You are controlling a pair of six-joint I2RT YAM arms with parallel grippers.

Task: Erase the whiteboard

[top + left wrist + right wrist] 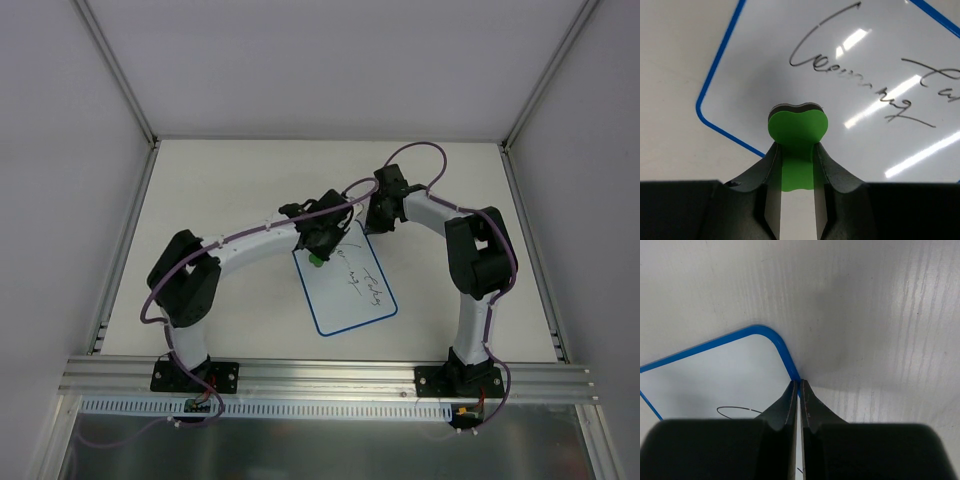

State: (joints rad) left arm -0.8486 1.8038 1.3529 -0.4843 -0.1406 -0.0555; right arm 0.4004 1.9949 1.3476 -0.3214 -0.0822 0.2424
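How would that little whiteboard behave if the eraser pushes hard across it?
The whiteboard looks thin, flat and glossy on a smooth table, so it would probably slide rather than tip. Its straight edges suggest it is stiff, not floppy. The right gripper, shut at its edge, may be pinning it.

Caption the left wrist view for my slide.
Left jaws grip the green eraser at the whiteboard edge, handwriting partly erased.

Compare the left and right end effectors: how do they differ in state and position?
The left end effector grips a green eraser; the right end effector is shut, holding the whiteboard in place. The left hangs over the whiteboard near the writing; the right's tips sit at its blue edge by a corner. Both are black.
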